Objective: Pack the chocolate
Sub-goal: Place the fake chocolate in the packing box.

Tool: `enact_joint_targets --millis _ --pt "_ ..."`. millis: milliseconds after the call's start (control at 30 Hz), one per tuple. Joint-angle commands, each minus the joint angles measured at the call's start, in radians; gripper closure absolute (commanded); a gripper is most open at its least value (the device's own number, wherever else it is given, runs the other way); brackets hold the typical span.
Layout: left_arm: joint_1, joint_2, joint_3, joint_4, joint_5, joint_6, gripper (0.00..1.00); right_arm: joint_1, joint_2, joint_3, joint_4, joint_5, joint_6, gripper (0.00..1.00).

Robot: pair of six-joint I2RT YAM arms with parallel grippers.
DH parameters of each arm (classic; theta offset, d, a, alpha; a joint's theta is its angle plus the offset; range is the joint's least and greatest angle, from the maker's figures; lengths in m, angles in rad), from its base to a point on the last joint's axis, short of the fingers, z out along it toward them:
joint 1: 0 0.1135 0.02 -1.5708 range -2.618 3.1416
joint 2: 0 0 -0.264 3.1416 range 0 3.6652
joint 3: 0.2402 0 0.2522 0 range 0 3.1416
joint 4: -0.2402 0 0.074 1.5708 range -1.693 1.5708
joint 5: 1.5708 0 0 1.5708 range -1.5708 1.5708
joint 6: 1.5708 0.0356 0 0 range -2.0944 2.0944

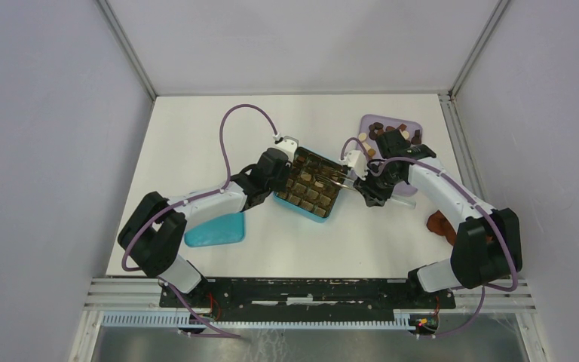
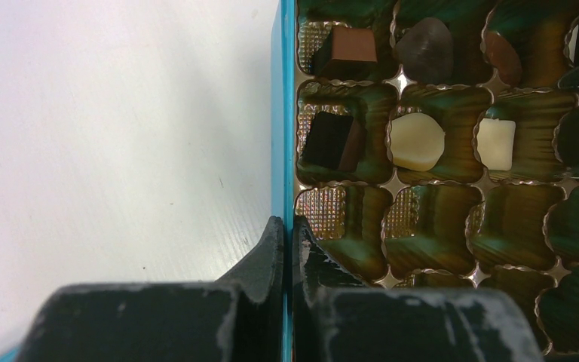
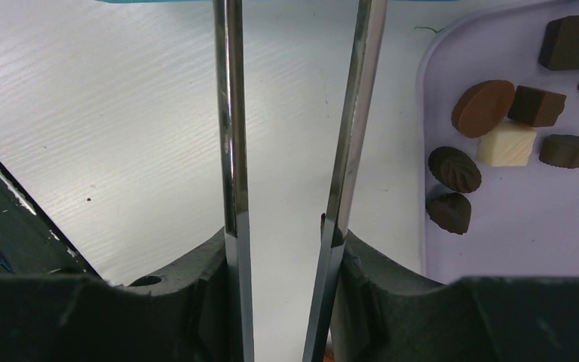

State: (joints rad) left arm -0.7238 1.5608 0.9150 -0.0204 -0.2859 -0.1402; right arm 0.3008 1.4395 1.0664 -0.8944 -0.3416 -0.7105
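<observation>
The teal box [image 1: 295, 205] lies mid-table with a gold cell insert. My left gripper [image 1: 285, 160] [image 2: 288, 226] is shut on the box's left wall [image 2: 277, 113]. Several cells hold chocolate: a cream piece [image 2: 416, 141], a dark block [image 2: 332, 141] and a brown block [image 2: 350, 49]. My right gripper [image 1: 362, 172] [image 3: 280, 230] is part open around the metal tongs [image 3: 230, 113] [image 1: 339, 178], whose two arms stand apart and reach toward the box. Their tips are out of the right wrist view. Loose chocolate [image 3: 482, 107] [image 1: 396, 134] lies on the lilac tray [image 3: 528, 219] [image 1: 373, 121].
The box's teal lid [image 1: 215, 230] lies at the near left beside my left arm. A reddish-brown cloth [image 1: 441, 224] sits at the near right under my right arm. White walls close in the table on three sides.
</observation>
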Motion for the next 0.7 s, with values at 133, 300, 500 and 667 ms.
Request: enact_joint_targets --millis 133,300,500,667 --pt "0.004 -0.033 0.027 0.062 -0.006 -0.036 0.98 -0.113 -0.049 0.154 -0.033 -0.126 0.016 0.58" --pt "0.004 -0.029 0.028 0.063 -0.003 -0.036 0.98 -0.290 -0.028 0.190 -0.072 -0.157 -0.043 0.58" --pt "0.004 -0.024 0.027 0.066 0.001 -0.038 0.98 -0.457 0.011 0.180 -0.105 -0.123 -0.128 0.58" --pt "0.004 -0.022 0.028 0.064 0.001 -0.041 0.98 -0.515 0.039 0.129 -0.113 -0.070 -0.190 0.58"
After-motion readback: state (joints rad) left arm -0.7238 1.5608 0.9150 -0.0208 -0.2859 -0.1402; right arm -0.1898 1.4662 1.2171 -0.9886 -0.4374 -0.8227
